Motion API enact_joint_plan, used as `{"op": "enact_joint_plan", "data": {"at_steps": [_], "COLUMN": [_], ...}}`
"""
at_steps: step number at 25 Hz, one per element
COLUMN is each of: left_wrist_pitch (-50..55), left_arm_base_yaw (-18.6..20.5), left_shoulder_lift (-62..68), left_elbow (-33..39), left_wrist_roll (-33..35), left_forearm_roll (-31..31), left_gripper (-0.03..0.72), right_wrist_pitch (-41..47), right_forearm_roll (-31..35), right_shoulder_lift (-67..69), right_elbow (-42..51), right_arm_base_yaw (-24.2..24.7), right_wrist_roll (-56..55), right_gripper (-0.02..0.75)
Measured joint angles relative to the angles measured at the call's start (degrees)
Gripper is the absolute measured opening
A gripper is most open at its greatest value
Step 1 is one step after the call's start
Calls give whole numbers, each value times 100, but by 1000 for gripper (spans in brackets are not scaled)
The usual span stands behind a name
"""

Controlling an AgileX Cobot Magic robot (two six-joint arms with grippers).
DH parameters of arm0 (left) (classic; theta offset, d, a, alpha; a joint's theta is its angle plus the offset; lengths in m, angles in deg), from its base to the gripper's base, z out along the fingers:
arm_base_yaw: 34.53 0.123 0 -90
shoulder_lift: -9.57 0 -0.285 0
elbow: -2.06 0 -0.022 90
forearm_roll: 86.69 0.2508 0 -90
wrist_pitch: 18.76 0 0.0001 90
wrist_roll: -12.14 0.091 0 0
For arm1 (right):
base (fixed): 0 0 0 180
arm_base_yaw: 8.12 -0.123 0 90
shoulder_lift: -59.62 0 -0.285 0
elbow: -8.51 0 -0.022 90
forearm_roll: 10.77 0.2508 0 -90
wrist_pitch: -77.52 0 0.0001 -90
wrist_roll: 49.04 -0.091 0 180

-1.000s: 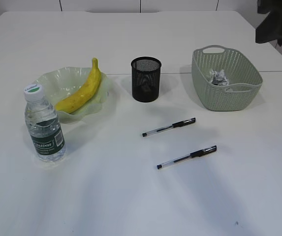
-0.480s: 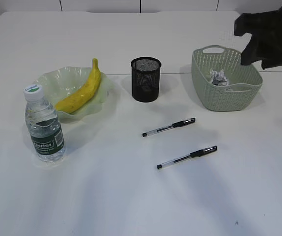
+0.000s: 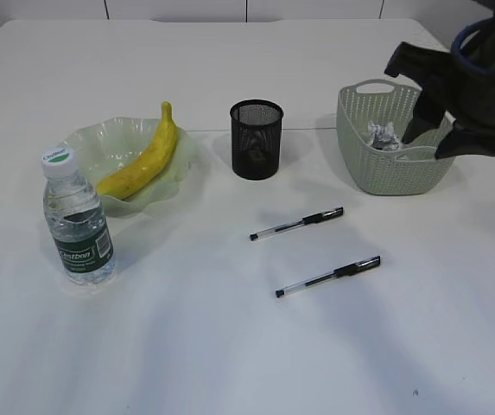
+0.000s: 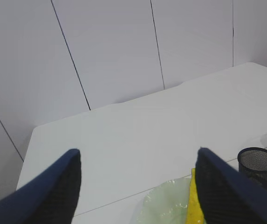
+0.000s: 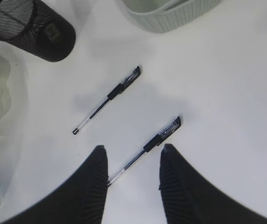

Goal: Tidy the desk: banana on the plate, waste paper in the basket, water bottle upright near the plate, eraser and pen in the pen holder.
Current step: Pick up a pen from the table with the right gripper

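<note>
The yellow banana [image 3: 139,164] lies on the pale green plate [image 3: 92,143]. Beside the plate, the water bottle [image 3: 77,220] stands upright. The black mesh pen holder [image 3: 256,138] shows a pale block low inside, likely the eraser [image 3: 254,157]. Crumpled waste paper [image 3: 383,136] sits in the green basket [image 3: 364,164]. Two pens [image 3: 297,224] [image 3: 327,277] lie on the table. My right gripper [image 3: 426,143] hangs open above the basket's right side. In the right wrist view it [image 5: 133,148] frames the nearer pen [image 5: 145,149] from high above. My left gripper [image 4: 137,156] is open and empty, high in front of the plate [image 4: 170,205].
The white table [image 3: 230,346] runs to a seam behind the plate and holder. In the left wrist view, a panelled wall [image 4: 114,46] rises behind the table's far edge. In the right wrist view, the pen holder [image 5: 30,28] and the other pen [image 5: 107,99] lie further off.
My right arm has come into the exterior view from the upper right, moving left and down until it hangs over the basket. Nothing on the table has moved.
</note>
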Motion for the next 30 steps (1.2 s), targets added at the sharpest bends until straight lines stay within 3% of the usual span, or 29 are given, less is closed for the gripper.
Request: {"op": "enact_joint_plan", "data": {"at_steps": [30], "left_wrist_pitch": [10], "left_arm_base_yaw": [0], "left_shoulder_lift": [0], "left_elbow": [0], "left_wrist_roll": [0], "left_forearm_roll": [0], "left_gripper": [538], "right_wrist_pitch": [-235], "right_forearm_roll": [1275], "right_shoulder_lift": [2257], "right_elbow": [0], "right_arm_base_yaw": [0], "right_wrist_roll": [-1748], "right_gripper": [282]}}
